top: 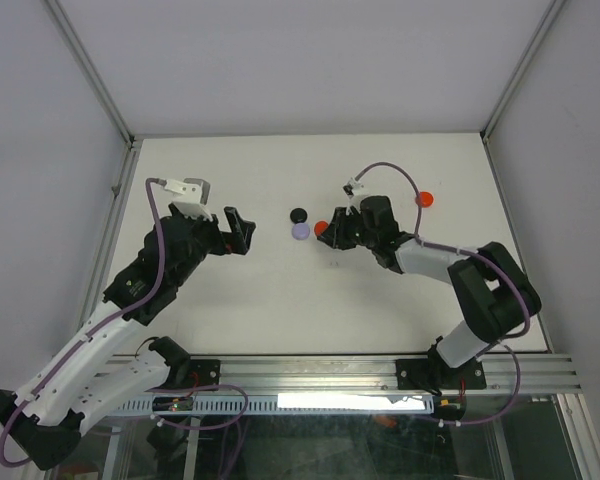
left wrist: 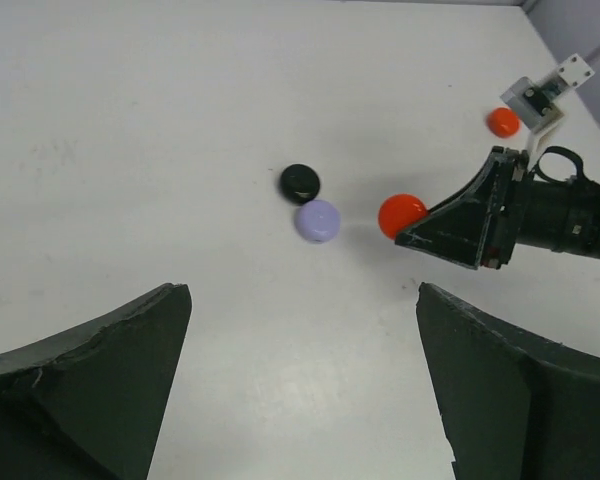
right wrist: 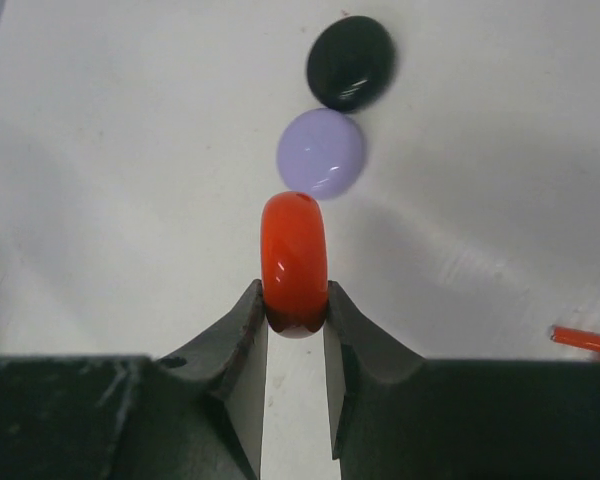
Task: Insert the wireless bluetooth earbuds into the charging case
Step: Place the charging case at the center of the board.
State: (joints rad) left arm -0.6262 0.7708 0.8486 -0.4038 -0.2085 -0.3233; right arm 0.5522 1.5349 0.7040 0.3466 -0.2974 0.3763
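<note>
Right pincer (right wrist: 296, 318) grips a red disc (right wrist: 294, 258) edge-on; left pincer (left wrist: 300, 390) gapes, fingertips in view.

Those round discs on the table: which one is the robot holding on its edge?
The red disc pinched in the right pincer, standing on its rim. The lavender, black and other red disc lie flat, untouched.

Lab test cell. Plain white table (top: 280, 300) boxed in by blank grey panels (top: 40, 120) on aluminium framing (top: 95, 70). Slotted aluminium rail (top: 320, 372) along near edge, two robot arms bolted on, loose purple cabling (top: 385, 168). No domestic furnishings.
</note>
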